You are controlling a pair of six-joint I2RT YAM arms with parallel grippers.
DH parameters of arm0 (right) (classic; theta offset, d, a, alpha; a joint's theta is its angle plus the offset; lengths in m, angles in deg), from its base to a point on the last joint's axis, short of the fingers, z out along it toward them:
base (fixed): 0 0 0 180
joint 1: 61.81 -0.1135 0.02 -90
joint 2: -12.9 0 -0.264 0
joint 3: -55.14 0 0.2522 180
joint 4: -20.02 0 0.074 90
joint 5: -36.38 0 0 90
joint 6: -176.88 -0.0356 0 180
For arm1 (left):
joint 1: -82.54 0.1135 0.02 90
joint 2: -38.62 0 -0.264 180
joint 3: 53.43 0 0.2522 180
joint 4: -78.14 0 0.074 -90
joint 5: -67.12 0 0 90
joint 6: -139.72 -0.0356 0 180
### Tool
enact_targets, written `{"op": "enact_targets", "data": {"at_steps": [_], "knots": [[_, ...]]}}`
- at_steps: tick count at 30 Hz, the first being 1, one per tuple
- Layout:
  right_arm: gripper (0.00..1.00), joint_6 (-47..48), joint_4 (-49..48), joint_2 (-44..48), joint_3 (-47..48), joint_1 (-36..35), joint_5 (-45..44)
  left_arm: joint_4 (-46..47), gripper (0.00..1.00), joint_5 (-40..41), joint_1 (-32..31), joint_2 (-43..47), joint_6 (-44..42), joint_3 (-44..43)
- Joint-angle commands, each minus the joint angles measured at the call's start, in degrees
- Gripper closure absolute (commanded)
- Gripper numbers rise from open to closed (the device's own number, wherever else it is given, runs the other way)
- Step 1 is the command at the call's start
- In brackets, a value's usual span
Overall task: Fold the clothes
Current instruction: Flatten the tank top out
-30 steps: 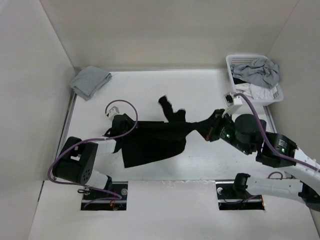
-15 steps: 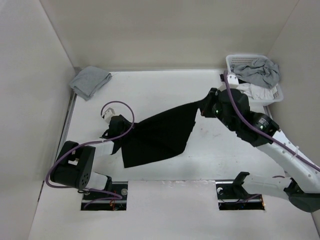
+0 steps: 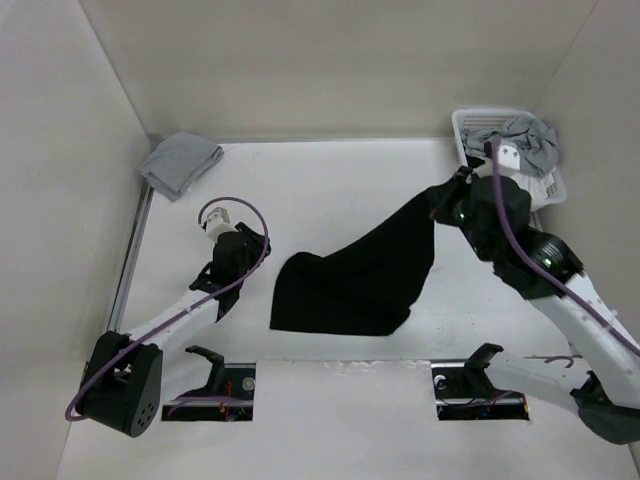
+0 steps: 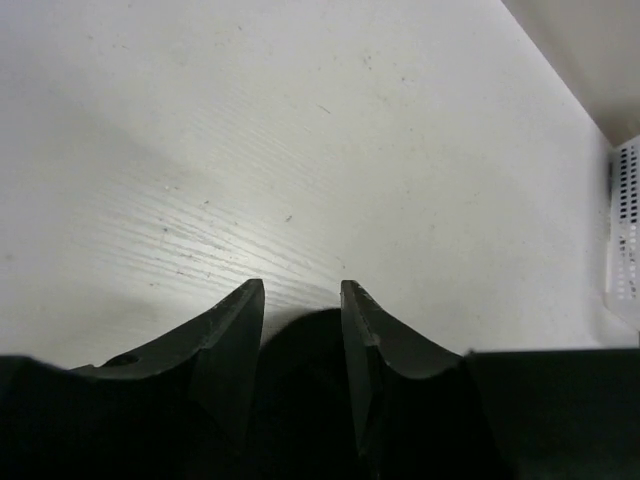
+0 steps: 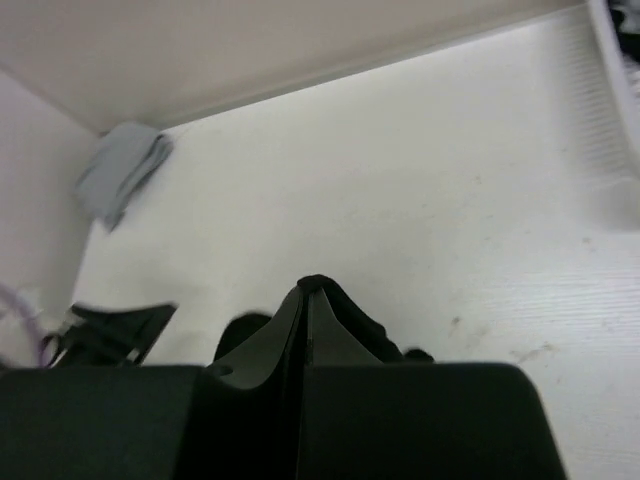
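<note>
Right tool (image 5: pixel 305 285) is clenched on one corner of the black garment (image 3: pixel 350 285), raised near the basket (image 3: pixel 553 190). The rest of the garment trails down to a heap on the bench (image 3: pixel 330 185). Left tool (image 4: pixel 300 290) stands open, holding nothing, apart from the cloth. Risk: with a single pinch point the fabric likely bunches or twists when laid down, or slips free. The raised corner may also snag the basket.
</note>
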Motion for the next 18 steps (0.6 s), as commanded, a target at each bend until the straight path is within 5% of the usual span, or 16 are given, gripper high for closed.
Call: {"op": "enact_targets", "data": {"at_steps": [1, 7, 18], "knots": [[1.00, 3.53, -13.10, -8.99, -4.01, 10.94, 11.82, -7.10, 0.64, 1.28, -0.69, 2.00, -3.22, -1.19], [1.00, 4.41, -19.88, -24.89, 3.88, 22.03, 17.73, -21.32, 0.63, -2.05, -6.65, 6.30, -2.96, 0.04], [1.00, 3.01, -23.66, -27.82, 4.87, 25.82, 21.95, -45.15, 0.63, 0.74, -21.42, 14.21, 8.72, -0.13]]}}
